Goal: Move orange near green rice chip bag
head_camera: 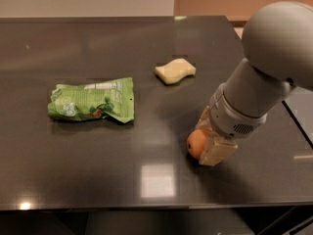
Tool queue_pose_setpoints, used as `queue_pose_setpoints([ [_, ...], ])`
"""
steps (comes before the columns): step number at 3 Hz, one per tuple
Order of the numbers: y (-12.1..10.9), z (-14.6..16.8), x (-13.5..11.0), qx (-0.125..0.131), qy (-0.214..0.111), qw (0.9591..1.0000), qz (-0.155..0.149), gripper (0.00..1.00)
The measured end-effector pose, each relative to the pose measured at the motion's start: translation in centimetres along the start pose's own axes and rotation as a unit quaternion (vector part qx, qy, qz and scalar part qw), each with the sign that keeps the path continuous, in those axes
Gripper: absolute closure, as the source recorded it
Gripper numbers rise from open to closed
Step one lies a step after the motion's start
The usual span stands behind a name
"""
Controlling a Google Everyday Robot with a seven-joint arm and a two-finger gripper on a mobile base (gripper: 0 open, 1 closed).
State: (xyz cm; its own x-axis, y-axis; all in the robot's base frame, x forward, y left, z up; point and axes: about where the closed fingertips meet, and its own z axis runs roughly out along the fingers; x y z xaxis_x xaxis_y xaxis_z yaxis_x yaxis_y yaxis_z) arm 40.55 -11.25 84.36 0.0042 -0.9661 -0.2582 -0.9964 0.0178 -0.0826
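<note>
The orange rests on the dark table at the front right. My gripper reaches down over it from the right. One cream finger presses its near side and the other finger shows behind it, so the gripper is still closing on the orange. The green rice chip bag lies flat and crumpled on the left of the table, well apart from the orange.
A pale yellow wavy sponge lies behind the orange toward the table's middle back. The table's front edge runs just below the gripper and its right edge passes under my arm.
</note>
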Motion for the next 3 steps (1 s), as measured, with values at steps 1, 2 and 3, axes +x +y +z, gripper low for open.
queue_pose_setpoints([
  [1, -1.1, -1.2, -2.0, -0.007, -0.003, 1.0, 0.003, 0.88],
  [2, -2.5, -1.8, -4.9, -0.01, -0.007, 0.9999, -0.002, 1.0],
  [3, -3.3, -1.1, -7.8, -0.015, -0.012, 0.9997, -0.012, 1.0],
])
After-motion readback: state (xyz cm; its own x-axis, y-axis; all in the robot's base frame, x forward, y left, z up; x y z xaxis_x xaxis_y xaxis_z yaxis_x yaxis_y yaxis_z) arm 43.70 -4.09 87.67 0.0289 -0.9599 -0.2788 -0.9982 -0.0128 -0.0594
